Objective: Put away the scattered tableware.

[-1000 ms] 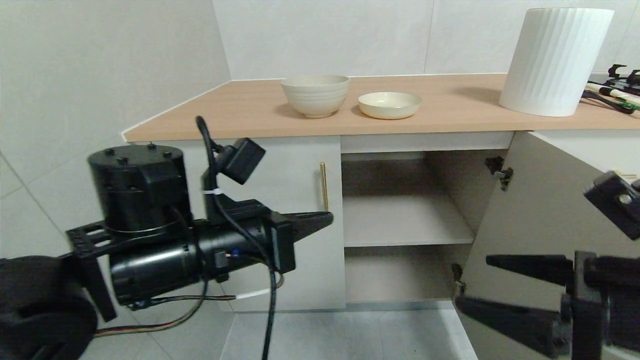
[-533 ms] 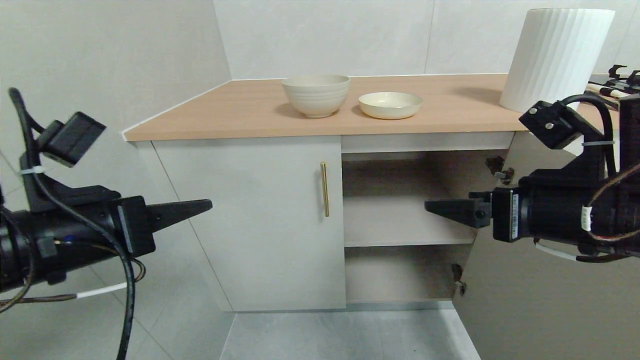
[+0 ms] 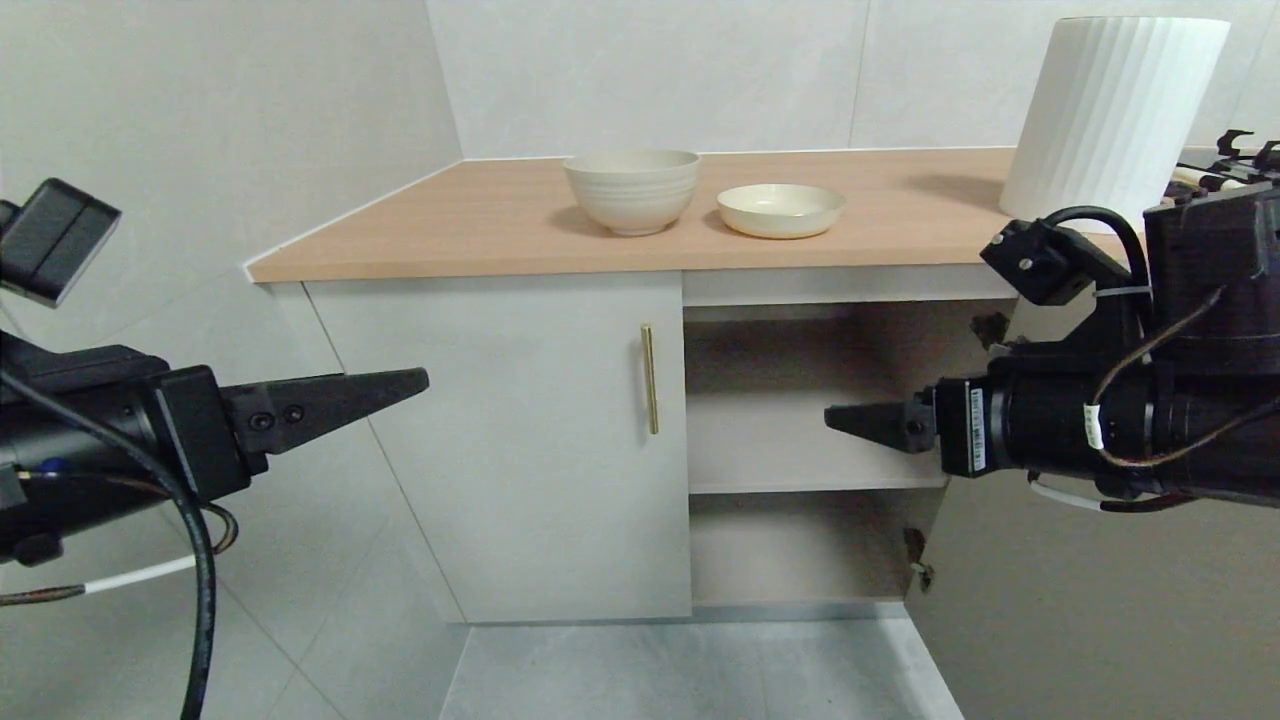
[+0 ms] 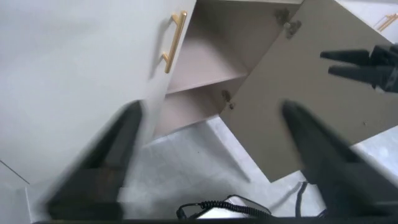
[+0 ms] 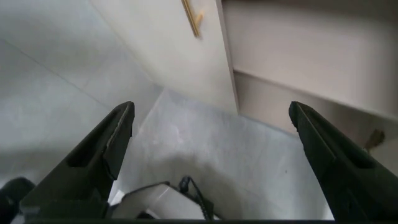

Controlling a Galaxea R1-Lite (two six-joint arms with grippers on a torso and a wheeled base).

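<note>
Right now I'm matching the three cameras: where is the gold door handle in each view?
Head view: handle near the centre, upright on the closed door, beside the open compartment.
Left wrist view: handle slanted, on the closed door's edge by the shelf.
Right wrist view: handle partly cut off at the frame edge.
Shared landmark: the closed door.

Counter [image 3: 480, 230] above the left claw [image 3: 415, 382] looked matt wood-grain; bowl [image 3: 630, 190] was ridged, dish [image 3: 780, 210] smooth, both cream; handle [image 3: 648, 378] was shiny brass.

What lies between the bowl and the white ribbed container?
A shallow dish, close beside the bowl; then bare countertop up to the container, in the head view.
</note>
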